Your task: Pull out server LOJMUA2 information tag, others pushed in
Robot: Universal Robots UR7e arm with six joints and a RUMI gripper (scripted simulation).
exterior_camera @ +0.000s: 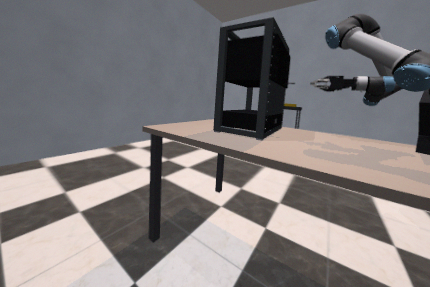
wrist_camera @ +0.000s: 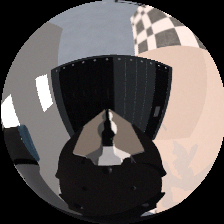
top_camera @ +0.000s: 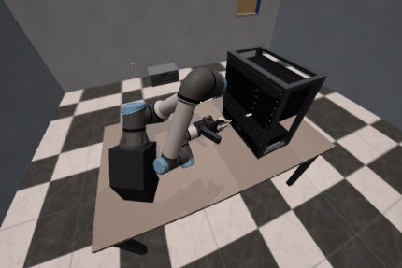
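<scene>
The rack (top_camera: pixel 312 82) stands upright on the desk (top_camera: pixel 140 222), toward its 2 o'clock corner in the top view. Its front face, a stack of dark servers (top_camera: pixel 252 91), points at the arm (top_camera: pixel 179 126). One pale tag (top_camera: pixel 249 114) sticks out a little from the front, about halfway down; in the exterior view it shows as a thin stub (exterior_camera: pixel 291 83) off the rack's face. Whether it is at its stop is hard to judge at this size, and no printing on it can be read.

The tool (top_camera: pixel 226 123) is level and aimed at the rack's front, at 9 o'clock from the tag in the top view, near it but apart. The exterior view shows clear air between the tool (exterior_camera: pixel 315 83) and the stub. Its jaws are fully closed with nothing between them; in the wrist view the fingers meet in a point at the middle, with the rack's front (wrist_camera: pixel 90 85) filling the upper half behind them.

The arm's dark base (top_camera: pixel 122 187) sits at the desk's 9 o'clock side.
</scene>
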